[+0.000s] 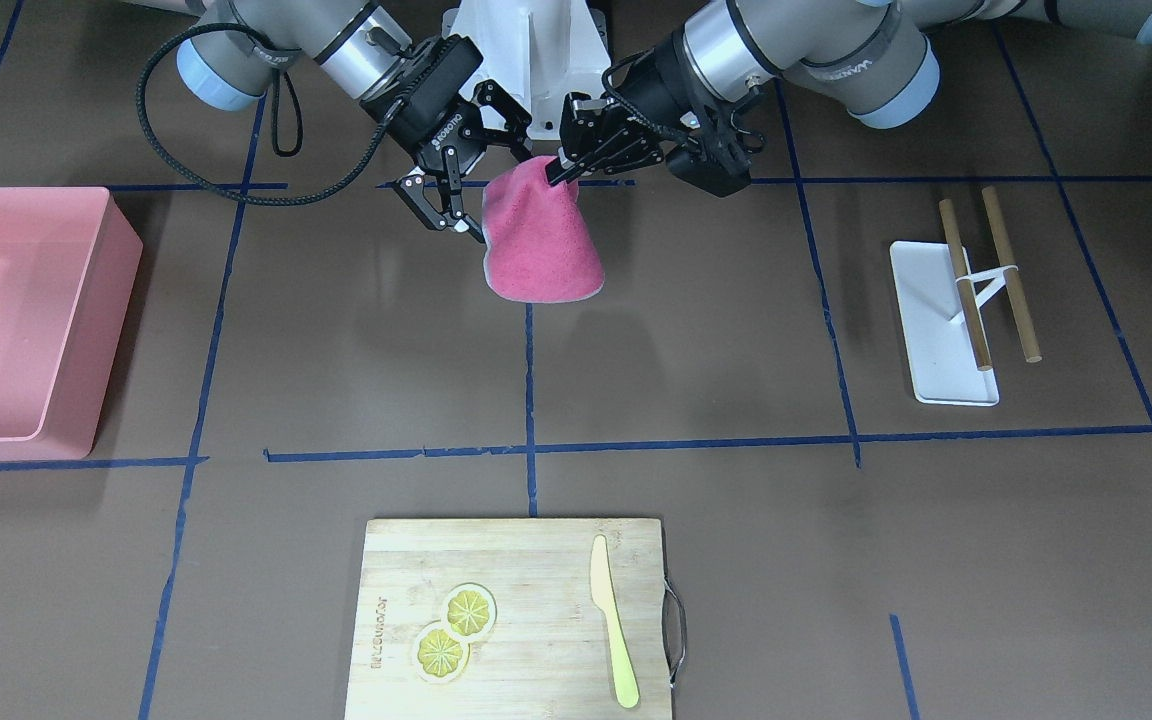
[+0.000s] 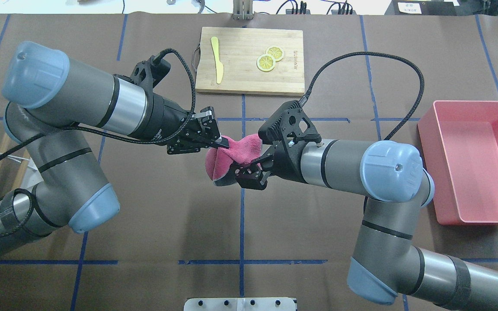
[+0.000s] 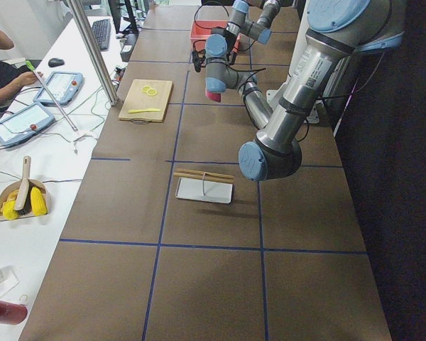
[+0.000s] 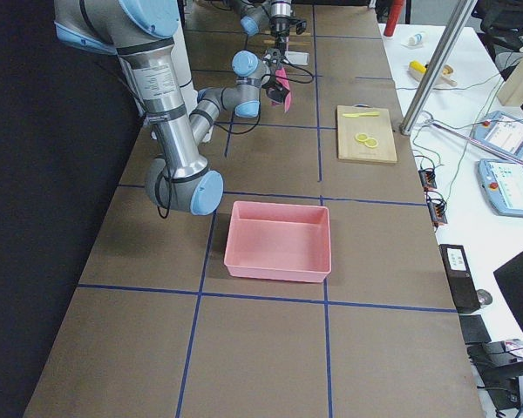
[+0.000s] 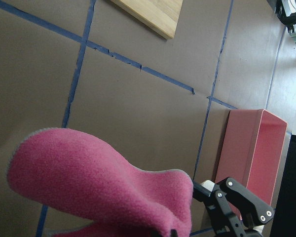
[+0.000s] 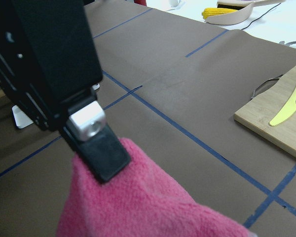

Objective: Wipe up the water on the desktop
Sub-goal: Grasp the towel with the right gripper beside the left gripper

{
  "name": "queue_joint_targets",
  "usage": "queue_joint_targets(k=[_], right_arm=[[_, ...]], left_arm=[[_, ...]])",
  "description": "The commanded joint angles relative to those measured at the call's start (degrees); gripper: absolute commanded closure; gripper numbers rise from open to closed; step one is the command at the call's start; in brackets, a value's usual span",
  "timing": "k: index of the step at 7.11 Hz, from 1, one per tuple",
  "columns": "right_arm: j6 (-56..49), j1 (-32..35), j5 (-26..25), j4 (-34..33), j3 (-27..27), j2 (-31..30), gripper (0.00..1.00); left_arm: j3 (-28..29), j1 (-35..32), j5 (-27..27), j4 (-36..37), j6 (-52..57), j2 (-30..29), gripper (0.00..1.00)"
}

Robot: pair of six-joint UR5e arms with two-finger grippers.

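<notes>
The dark-brown counter (image 1: 686, 340), taped into rectangles with blue lines, fills every view. On the robot's right sits a pink bin (image 1: 114, 300). A pale cutting board (image 1: 526, 560) lies at the far edge opposite the base. On the robot's left is a white stand (image 1: 936, 330) with two wooden rods (image 1: 1011, 275) across it.

A pink cloth (image 1: 541, 245) hangs above the middle of the counter, just in front of the base. The front view shows its shadow on the surface below, and both side views show it lifted clear, which the overhead view cannot settle.

The left claw (image 1: 558, 172) is clamped on the cloth's top corner. The right wrist camera shows this closest, with a black pad (image 6: 101, 148) pressed into the fleece.

The right claw (image 1: 481, 185) stands spread wide at the cloth's edge, gripping nothing. Only the front view shows that spread plainly, because from overhead the cloth covers part of it. The left wrist camera catches one of its fingers (image 5: 232, 200) just past the cloth. Whether they touch the fabric I cannot tell.

On the board lie a yellow knife (image 1: 611, 620) and two lemon slices (image 1: 468, 610), which touch each other
</notes>
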Motion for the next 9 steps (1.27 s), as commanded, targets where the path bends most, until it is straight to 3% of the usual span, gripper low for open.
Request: queue_joint_targets(k=[1, 3, 4, 8, 9], right_arm=[[0.6, -0.5, 0.0, 0.1, 0.1, -0.1, 0.35], [0.8, -0.6, 0.1, 0.2, 0.1, -0.1, 0.85], [0.8, -0.6, 0.1, 0.2, 0.2, -0.1, 0.99], [3.1, -0.7, 0.1, 0.2, 0.4, -0.1, 1.0], [3.1, -0.7, 0.1, 0.2, 0.4, -0.1, 1.0]], left_arm=[[0.0, 0.1, 0.1, 0.0, 0.0, 0.0, 1.0], [0.1, 0.1, 0.1, 0.0, 0.0, 0.2, 1.0], [0.1, 0.1, 0.1, 0.0, 0.0, 0.2, 1.0], [0.5, 0.1, 0.1, 0.1, 0.0, 0.1, 1.0], [0.5, 0.1, 0.1, 0.0, 0.0, 0.1, 0.78]])
